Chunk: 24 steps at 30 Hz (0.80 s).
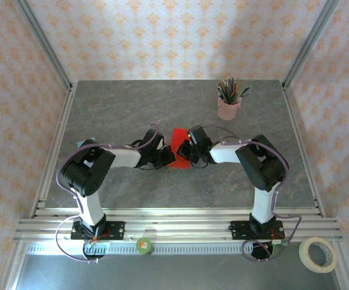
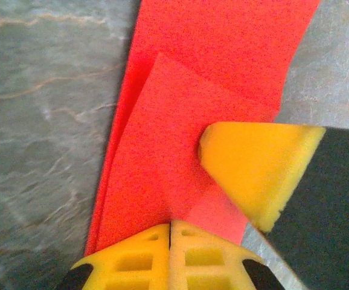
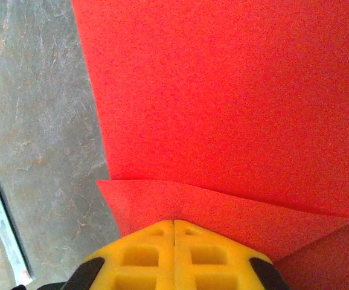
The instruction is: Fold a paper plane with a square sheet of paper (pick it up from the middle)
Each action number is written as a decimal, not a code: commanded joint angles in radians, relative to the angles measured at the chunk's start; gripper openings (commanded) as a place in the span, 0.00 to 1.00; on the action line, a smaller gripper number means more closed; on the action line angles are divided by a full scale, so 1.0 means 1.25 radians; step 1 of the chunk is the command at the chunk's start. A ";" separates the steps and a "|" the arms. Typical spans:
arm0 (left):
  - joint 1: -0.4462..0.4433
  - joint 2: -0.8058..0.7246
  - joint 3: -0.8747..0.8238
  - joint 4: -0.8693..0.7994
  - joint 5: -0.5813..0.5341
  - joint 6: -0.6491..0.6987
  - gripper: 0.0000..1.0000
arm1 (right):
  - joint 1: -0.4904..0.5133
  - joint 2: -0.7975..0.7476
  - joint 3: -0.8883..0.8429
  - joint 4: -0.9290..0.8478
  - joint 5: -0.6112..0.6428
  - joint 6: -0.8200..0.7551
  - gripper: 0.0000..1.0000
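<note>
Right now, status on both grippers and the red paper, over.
Left gripper shut, right gripper shut, tips on the red paper sheet. Sheet on the table, one flap folded over. Pink pencil cup stands well apart.

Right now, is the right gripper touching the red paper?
Touching. Left wrist view: the right gripper presses its yellow tip flat on the square sheet of paper, no gap.

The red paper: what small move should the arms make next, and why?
Probably slide the shut left gripper along the fold to sharpen it, while the shut right gripper pins the square sheet of paper: a flap is turned over but seems not pressed flat.
</note>
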<state>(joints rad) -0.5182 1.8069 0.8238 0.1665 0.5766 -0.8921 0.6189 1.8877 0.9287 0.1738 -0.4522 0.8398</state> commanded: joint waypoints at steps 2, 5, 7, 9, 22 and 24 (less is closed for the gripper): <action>0.031 -0.028 -0.071 -0.069 0.002 -0.007 0.03 | -0.007 0.082 -0.057 -0.245 0.152 -0.051 0.00; 0.042 -0.057 -0.103 -0.086 0.004 -0.002 0.03 | -0.007 0.084 -0.061 -0.252 0.161 -0.058 0.00; 0.050 -0.079 -0.126 -0.092 0.005 -0.003 0.03 | -0.007 0.086 -0.062 -0.252 0.163 -0.059 0.00; 0.056 -0.101 -0.138 -0.103 0.003 0.000 0.03 | -0.007 0.085 -0.062 -0.250 0.162 -0.059 0.00; 0.024 -0.117 0.000 -0.078 0.023 -0.010 0.03 | -0.006 0.085 -0.070 -0.224 0.149 -0.044 0.00; 0.015 -0.084 0.021 -0.078 0.022 -0.011 0.03 | -0.005 0.084 -0.070 -0.219 0.144 -0.041 0.00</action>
<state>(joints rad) -0.4828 1.6470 0.8185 0.0753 0.5976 -0.8932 0.6277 1.8877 0.9283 0.1673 -0.4225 0.7998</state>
